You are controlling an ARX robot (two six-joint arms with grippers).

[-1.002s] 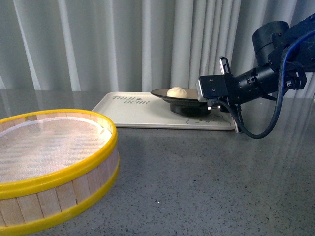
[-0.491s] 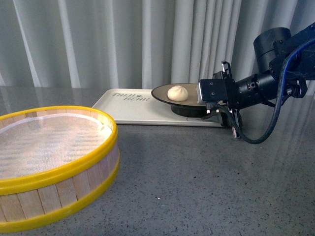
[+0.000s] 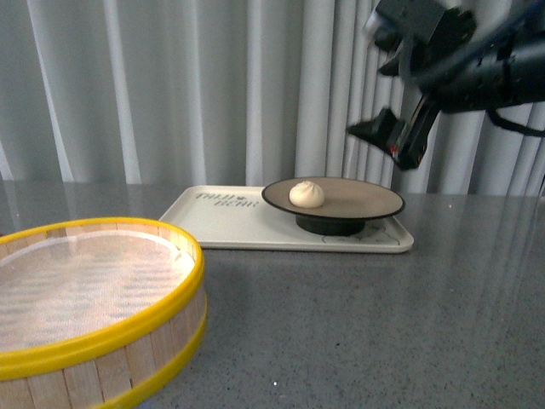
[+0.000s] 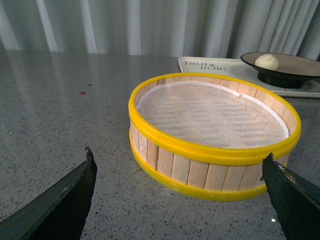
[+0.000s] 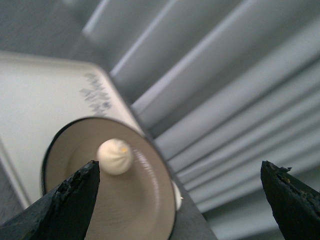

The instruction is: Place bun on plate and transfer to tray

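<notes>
- Presently, bun (image 3: 306,193): small, cream-white, pleated top; sits on the plate (image 3: 366,203), off centre, toward the side away from the right gripper's fingers. Judged soft, light and easily dented; best taken low on both flanks with a gentle squeeze, never on the pleated crown.
- Plate: wide, shallow, beige inside, thin black rim, black foot. Stands on the tray (image 3: 238,226), at the end nearer the right gripper. Judged stiff, moderately heavy and smooth; a pinch on the rim is the likely hold, kept level so the bun does not roll.
- Tray: flat, cream-white, rounded corners. Judged rigid, light plastic. Grey lettering at the end far from the right fingers; the top line seems to read "THUN" and the second "BEAR", though only the second is reasonably clear in the left wrist view. A small drawing near the plate's foot is too small to make out.
- Right gripper (image 3: 387,135): raised above and to the right of the plate, touching nothing; fingers spread wide, nothing between them. In its wrist view, bun and plate lie between the two fingertips, well below.
- Left gripper (image 4: 180,200): fingers spread wide, empty, low over the table (image 4: 50,115).
- Steamer basket (image 4: 215,150): yellow-rimmed, wooden, cloth-lined, empty; directly ahead of the left fingers, between them in view.
- Task status, by judgement: both steps appear done.
</notes>
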